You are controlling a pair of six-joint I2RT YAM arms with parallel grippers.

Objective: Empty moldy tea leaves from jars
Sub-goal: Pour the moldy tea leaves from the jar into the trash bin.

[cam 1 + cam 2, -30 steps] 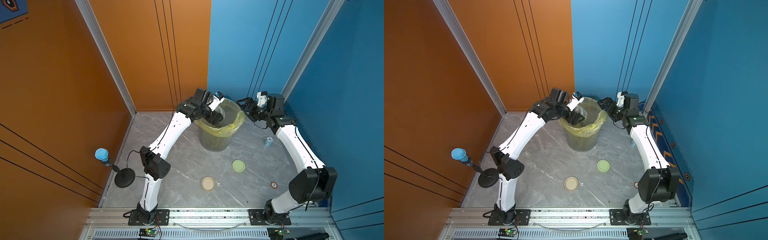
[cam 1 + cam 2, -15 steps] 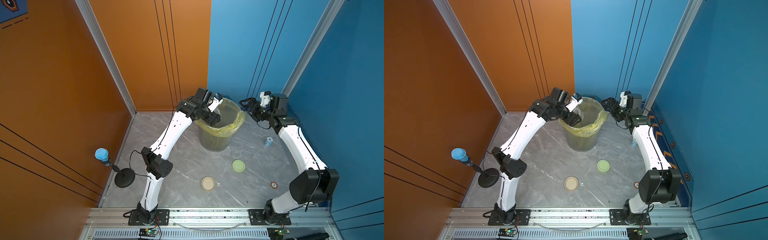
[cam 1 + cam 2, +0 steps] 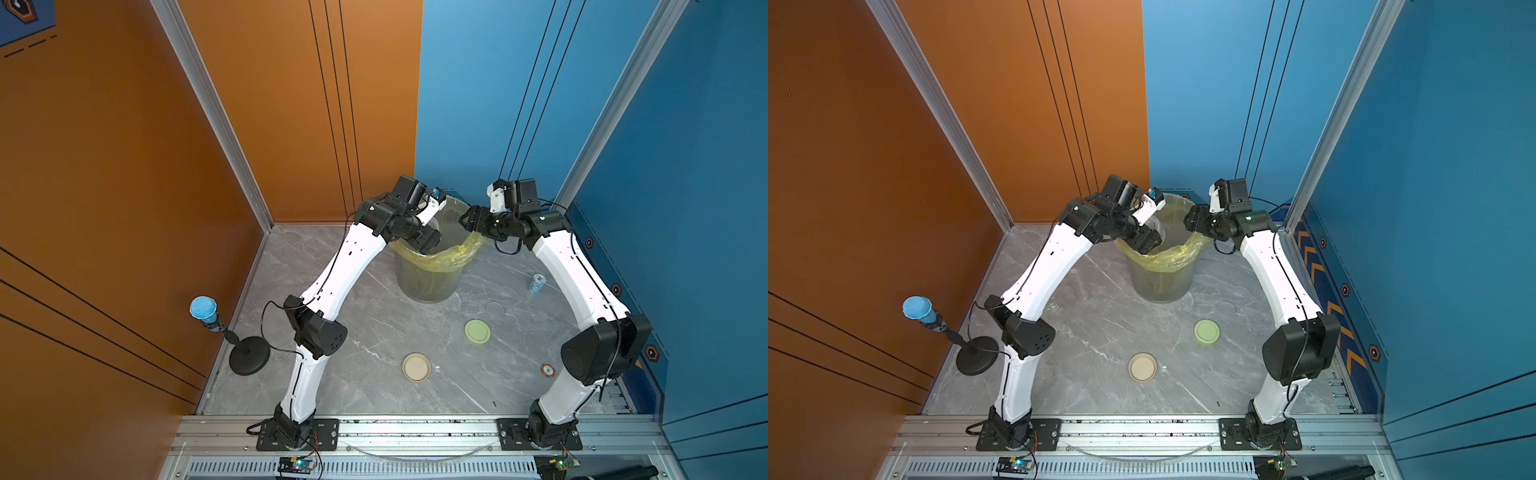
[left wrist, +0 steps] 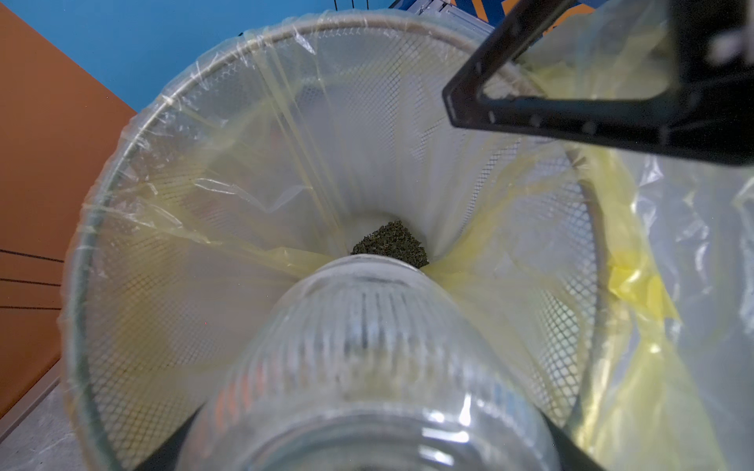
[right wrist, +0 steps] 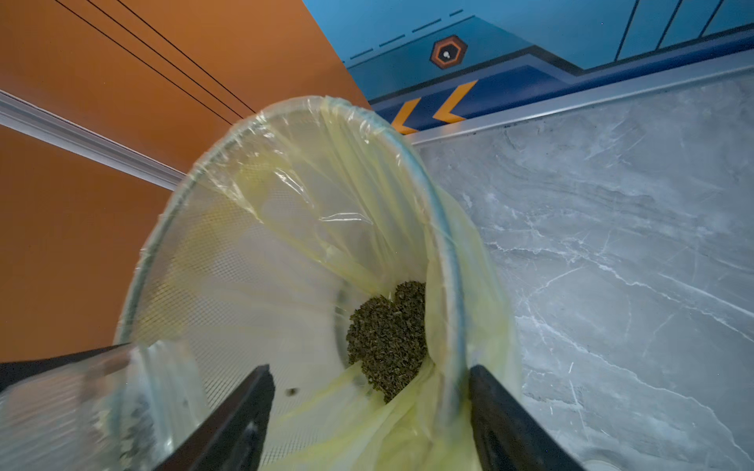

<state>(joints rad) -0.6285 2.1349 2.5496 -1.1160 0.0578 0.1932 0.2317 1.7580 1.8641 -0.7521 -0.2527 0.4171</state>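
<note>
The bin (image 3: 428, 286), a mesh basket lined with a yellow bag (image 3: 459, 250), stands at the back of the grey surface (image 3: 386, 328), between the two arms. At the bottom of the bag lies the tea (image 5: 387, 338), a dark greenish crumbly heap that also shows in the left wrist view (image 4: 387, 244). One loose bit (image 5: 291, 392) lies apart from the heap on the plastic.

The left gripper (image 3: 428, 240) is over the bin's rim, its jaws pinching a clear ribbed jar (image 4: 367, 367) by the body. The jar is lidless and tipped mouth-down into the bin. Through its wall only mesh and bag show, and the heap lies below its mouth. The right gripper (image 5: 369, 373) hangs over the other side of the rim. Its jaws are spread, with only bag and tea seen between them.

Two lids lie flat and well apart on the surface in front of the bin. The beige lid (image 3: 416, 367) is nearer the front edge, and the green lid (image 3: 477, 331) is nearer the right arm.

Close beside the right arm stands a small blue-and-white cylinder (image 3: 538, 284), its print too small to read. The blue wall strip behind the bin carries orange chevrons (image 5: 453, 108) and an orange hexagon badge (image 5: 447, 51).
</note>
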